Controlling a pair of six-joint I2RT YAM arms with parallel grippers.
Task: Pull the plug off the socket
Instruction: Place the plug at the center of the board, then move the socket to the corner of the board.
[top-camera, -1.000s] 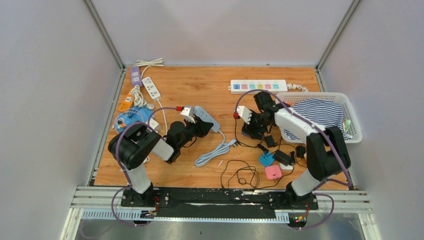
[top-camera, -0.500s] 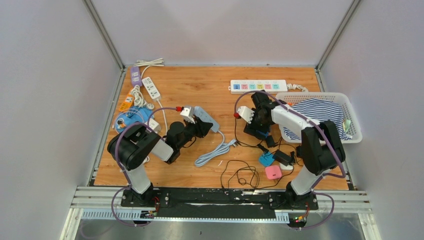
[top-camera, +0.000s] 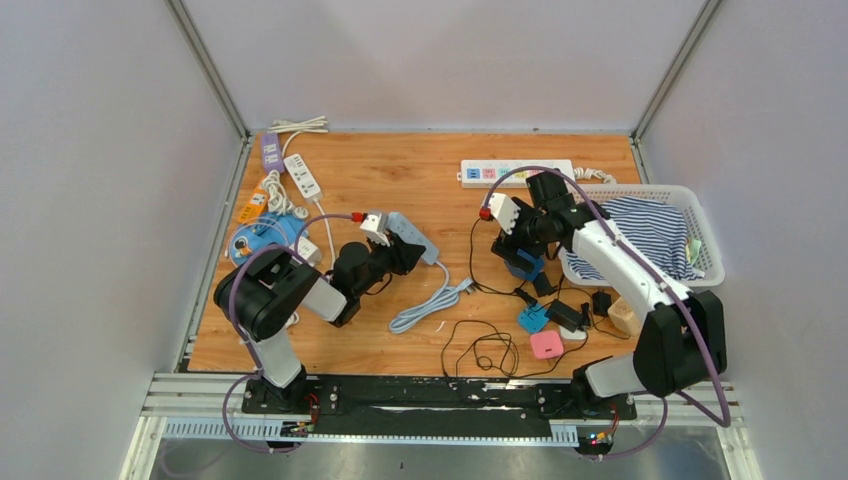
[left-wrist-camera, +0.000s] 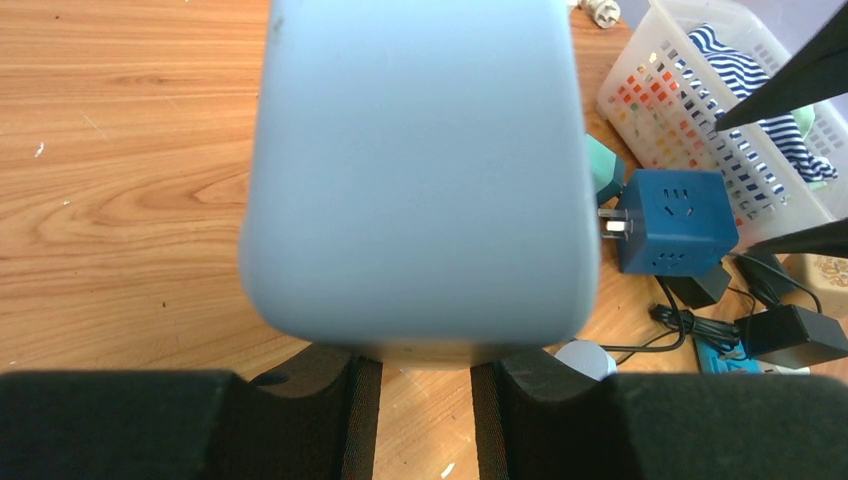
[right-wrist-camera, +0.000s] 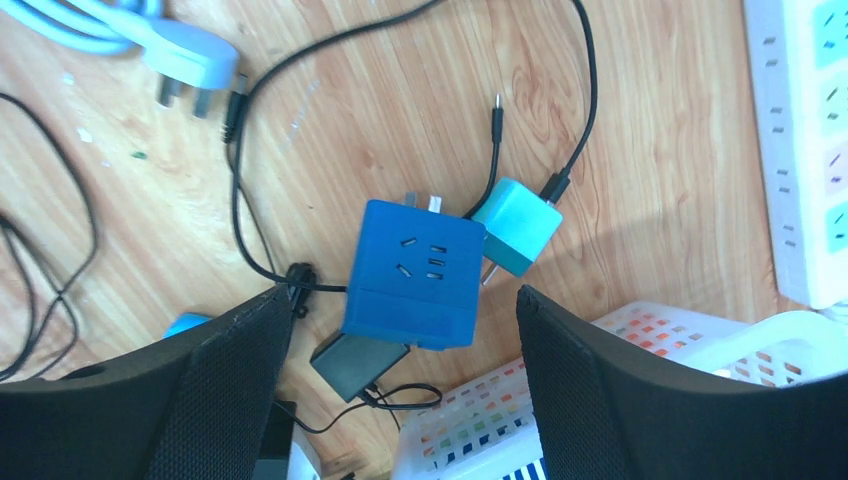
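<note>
The left claw (top-camera: 402, 254) grips one end of the strip (left-wrist-camera: 420, 170), well apart from the basket (top-camera: 640, 189). The right claw (right-wrist-camera: 400, 300) hangs wide open and empty over the cube (right-wrist-camera: 415, 255), which lies on the worktop (top-camera: 400, 170) just beside the basket, on the side facing the strip. The cube's metal pins point toward the strip with bare wood between them, so I judge the plug already off the socket.

The likeliest trouble is a snag. Thin black cables (right-wrist-camera: 235, 190) loop round the cube, and a finger coming down or swinging off could hook one and drag the cube, or the teal charger (right-wrist-camera: 515, 225) at its corner. A re-grip could slip too, because the cube is hard, glossy blue plastic with flat faces and tight corners.

The strip is smooth pale blue plastic with rounded edges. Held at one end only, it may twist between the pads or land hard if let go; I cannot tell whether it rests on the wood. The basket is stiff white lattice holding soft striped cloth (top-camera: 650, 225), and a careless elbow could knock it
</note>
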